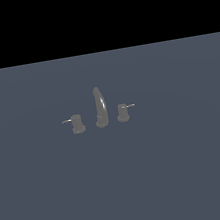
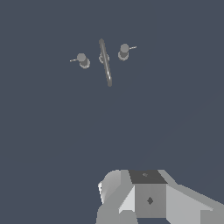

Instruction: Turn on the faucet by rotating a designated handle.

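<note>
The faucet stands alone on a flat blue-grey surface, a small dull-grey set of three pieces in a row. Its tall slim spout rises in the middle and curves over at the top. The handle sits just beside the spout on the exterior view's left — a short stubby cylinder on a flared base, with a thin silvery lever rod pointing away from the spout. A matching knob stands just beside the spout on the other side, its own rod pointing outward too.

From the wrist view the same set is seen from above: the spout shows as a long narrow bar, the handle to one side of it and the matching knob to the other.

The gripper's body fills the near edge of the wrist view, well apart from the faucet — a pale blocky housing with a darker face. Its fingers are out of frame, so I cannot tell whether they are spread or pressed together. The arm does not appear in the exterior view, and nothing touches the handle there.
</note>
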`<action>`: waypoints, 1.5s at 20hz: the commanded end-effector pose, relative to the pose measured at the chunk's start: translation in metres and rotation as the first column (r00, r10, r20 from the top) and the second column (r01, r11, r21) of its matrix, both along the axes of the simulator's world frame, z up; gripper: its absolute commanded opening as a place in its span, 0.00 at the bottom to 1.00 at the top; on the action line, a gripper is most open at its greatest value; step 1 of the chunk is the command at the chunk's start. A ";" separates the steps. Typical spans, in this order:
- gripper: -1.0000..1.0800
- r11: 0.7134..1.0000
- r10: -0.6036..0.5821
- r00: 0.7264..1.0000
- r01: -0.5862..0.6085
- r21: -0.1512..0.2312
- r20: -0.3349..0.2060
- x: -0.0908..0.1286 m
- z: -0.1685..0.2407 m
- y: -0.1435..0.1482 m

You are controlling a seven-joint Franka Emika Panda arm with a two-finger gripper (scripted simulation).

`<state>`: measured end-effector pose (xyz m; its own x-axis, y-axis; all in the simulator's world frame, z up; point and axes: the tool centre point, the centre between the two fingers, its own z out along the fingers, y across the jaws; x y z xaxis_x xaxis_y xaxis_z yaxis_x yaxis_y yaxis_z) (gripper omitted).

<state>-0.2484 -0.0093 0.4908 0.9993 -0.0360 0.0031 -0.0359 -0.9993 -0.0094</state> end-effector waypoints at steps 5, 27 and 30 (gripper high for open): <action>0.00 1.000 -0.008 1.000 0.008 0.000 0.000 0.001 -0.002 0.002; 0.00 0.953 -0.303 0.953 0.303 0.000 -0.003 0.040 -0.096 0.078; 0.00 0.934 -0.357 0.934 0.357 0.000 -0.004 0.051 -0.115 0.091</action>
